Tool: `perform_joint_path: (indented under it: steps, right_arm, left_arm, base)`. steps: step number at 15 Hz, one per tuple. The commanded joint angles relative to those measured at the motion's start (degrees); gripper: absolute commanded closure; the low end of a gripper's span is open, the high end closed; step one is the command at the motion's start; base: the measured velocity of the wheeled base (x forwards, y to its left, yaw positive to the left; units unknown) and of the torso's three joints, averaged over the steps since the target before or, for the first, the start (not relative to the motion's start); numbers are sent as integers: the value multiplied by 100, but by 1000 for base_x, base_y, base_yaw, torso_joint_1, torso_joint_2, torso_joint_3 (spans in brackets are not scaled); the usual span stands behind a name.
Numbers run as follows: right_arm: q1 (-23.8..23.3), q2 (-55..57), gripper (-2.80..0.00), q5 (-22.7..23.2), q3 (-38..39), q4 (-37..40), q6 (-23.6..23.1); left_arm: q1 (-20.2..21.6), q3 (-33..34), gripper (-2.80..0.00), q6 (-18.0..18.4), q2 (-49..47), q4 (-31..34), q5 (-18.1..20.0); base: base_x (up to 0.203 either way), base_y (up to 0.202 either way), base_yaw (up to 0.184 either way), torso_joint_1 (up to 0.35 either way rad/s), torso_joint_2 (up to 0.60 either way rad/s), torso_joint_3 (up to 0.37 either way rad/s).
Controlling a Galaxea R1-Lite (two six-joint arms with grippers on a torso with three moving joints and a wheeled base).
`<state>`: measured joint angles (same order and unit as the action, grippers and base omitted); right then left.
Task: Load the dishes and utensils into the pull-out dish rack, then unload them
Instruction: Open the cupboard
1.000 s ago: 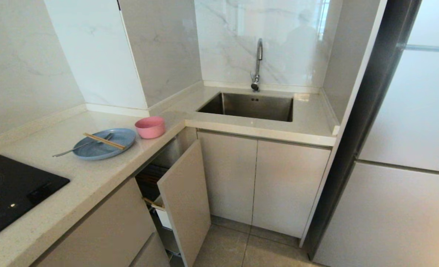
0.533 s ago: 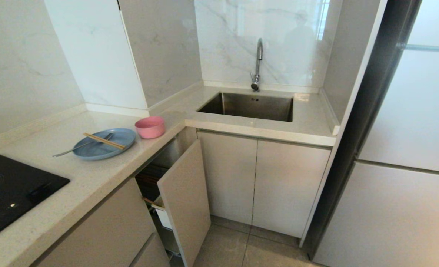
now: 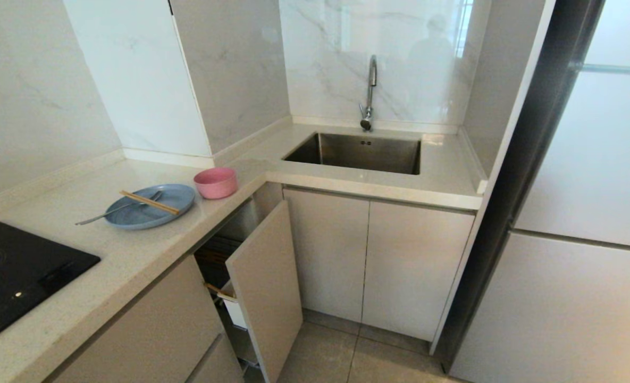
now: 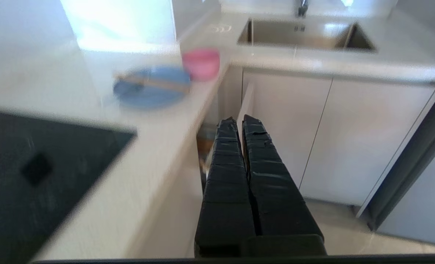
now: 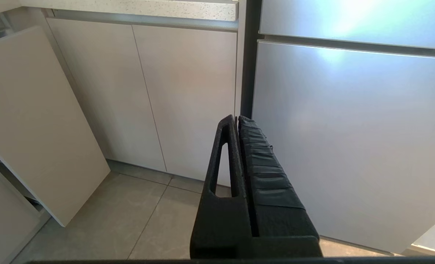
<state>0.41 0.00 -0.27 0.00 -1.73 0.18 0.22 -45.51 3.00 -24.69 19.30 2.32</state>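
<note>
The light-blue plate [image 3: 150, 206] sits on the beige countertop [image 3: 134, 255], close to its front edge, with the wooden chopsticks [image 3: 150, 202] laid across it and the silver spoon [image 3: 115, 209] resting on it, handle poking out past the plate's rim toward the black cooktop [image 3: 22, 271]. The pink bowl [image 3: 216, 182] stands just beside the plate, right at the inner corner where the counter turns toward the steel sink [image 3: 360, 152].

Below that corner the pull-out dish rack [image 3: 224, 276] is drawn partway out, its beige front panel [image 3: 267, 287] standing clear of the cabinet face at an angle. Behind the panel a strip of brown wood and a white cup show; the rest is hidden under the counter's overhang. Grey floor tiles [image 3: 346, 356] lie open between the panel, the two closed cabinet doors [image 3: 378, 266] under the sink and the tall pale fridge [image 3: 570, 239].

Neither arm shows from the head camera. The left gripper [image 4: 240, 123] is clenched on nothing, pointing at the gap beside the rack's panel, below the counter's edge. The right gripper [image 5: 236, 121] is also clenched and empty, well above the floor, aimed at the seam between the cabinet doors and the fridge.
</note>
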Motion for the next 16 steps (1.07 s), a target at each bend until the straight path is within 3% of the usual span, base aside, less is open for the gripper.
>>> perform_joint_path:
  steps: [1, 4, 8, 12, 16]
  right_arm:
    - [2, 0, 0, 0, 45, -3, -1]
    - [2, 0, 0, 0, 44, -3, -1]
    - [2, 0, 0, 0, 44, -3, -1]
    - [2, 0, 0, 0, 44, -3, -1]
    - [2, 0, 0, 0, 44, -3, -1]
  left_arm:
    - [-29, -814, 0, 1, -1171, 50, 26]
    - [-317, -1719, 0, -15, -2239, 116, 74]
    - [-848, -2390, 0, -23, -3571, 137, 40]
    - [-1291, -2683, 0, -19, -4943, 43, -422]
    - [-1303, -2676, 0, -87, -6000, -602, -777]
  base:
    - [0, 0, 0, 0, 0, 0]
    - [0, 0, 0, 0, 0, 0]
    - [0, 0, 0, 0, 0, 0]
    - [0, 0, 0, 0, 0, 0]
    - [0, 0, 0, 0, 0, 0]
